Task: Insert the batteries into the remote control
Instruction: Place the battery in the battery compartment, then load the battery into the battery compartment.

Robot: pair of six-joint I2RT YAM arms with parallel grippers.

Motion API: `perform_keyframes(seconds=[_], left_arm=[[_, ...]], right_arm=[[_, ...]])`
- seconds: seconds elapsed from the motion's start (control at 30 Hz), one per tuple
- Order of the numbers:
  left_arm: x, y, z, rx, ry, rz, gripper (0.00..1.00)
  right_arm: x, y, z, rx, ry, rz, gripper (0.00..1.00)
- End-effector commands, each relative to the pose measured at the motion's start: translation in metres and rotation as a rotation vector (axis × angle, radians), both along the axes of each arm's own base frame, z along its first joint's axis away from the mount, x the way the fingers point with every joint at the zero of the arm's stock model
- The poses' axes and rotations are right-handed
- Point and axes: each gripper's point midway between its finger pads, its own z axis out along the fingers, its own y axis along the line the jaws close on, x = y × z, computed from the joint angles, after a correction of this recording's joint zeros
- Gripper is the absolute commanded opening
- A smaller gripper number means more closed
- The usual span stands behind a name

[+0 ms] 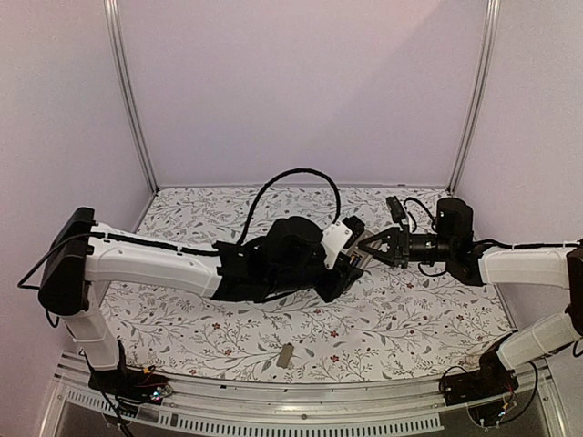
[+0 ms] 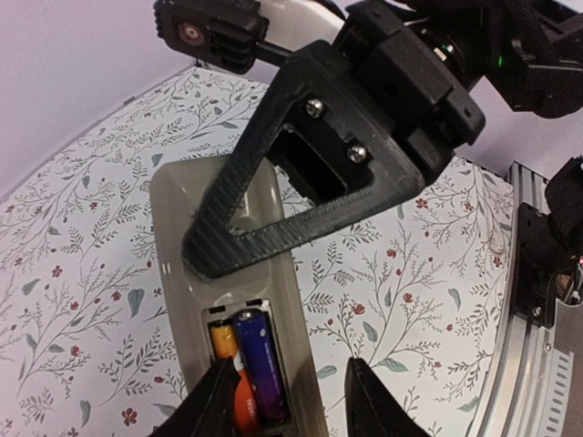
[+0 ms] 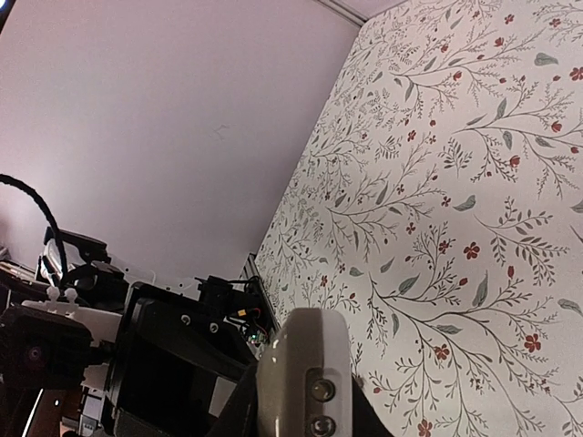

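While right gripper (image 1: 369, 248) clamps the remote control (image 2: 182, 228) mid-table, batteries (image 2: 255, 364) sit in its recess; left gripper (image 2: 287, 405), jaws parted, straddles them. Step: seating. Next: probably pressing them flat

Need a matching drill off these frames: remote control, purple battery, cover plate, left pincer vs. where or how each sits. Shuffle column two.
Column one
1. remote control
2. purple battery
3. cover plate
4. left pincer

Column two
A. lying flat on the table, near its front edge
B. jaws apart, gripping nothing
C. clamped at one end by the right pincer
D. seated inside the remote control's back

Pairs: 1-C, 2-D, 3-A, 4-B
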Motion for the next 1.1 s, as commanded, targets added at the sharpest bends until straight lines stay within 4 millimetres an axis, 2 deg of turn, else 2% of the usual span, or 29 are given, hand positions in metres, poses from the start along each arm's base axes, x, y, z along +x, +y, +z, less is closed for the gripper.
perform_keyframes(seconds=[0.0, 0.13, 0.23, 0.33, 0.43, 0.63, 0.83, 1.07], left_arm=[[0.01, 0.027, -0.017, 0.089, -0.012, 0.083, 0.43], [0.01, 0.03, -0.006, 0.061, -0.031, 0.089, 0.45], [0.004, 0.033, 0.005, 0.005, -0.02, 0.072, 0.55], [-0.002, 0.034, 0.013, -0.02, 0.006, 0.055, 0.73], [-0.005, 0.041, 0.016, -0.054, 0.05, 0.078, 0.98], [-0.007, 0.056, 0.016, -0.27, 0.214, 0.162, 1.0], [0.003, 0.067, 0.018, -0.546, 0.397, 0.267, 1.0], [0.004, 0.053, 0.017, -0.702, 0.55, 0.278, 1.0]], right_arm=[[-0.007, 0.004, 0.015, 0.047, -0.042, 0.052, 0.0], [-0.007, 0.004, 0.011, 0.041, -0.036, 0.049, 0.0], [-0.005, 0.004, 0.007, 0.035, -0.029, 0.045, 0.0], [-0.002, 0.004, 0.005, 0.027, -0.036, 0.034, 0.0], [0.001, 0.004, 0.005, 0.024, -0.046, 0.024, 0.0], [0.01, 0.004, 0.017, 0.032, -0.081, -0.012, 0.0], [0.019, 0.004, 0.031, 0.05, -0.11, -0.051, 0.0], [0.022, 0.005, 0.037, 0.068, -0.116, -0.069, 0.0]])
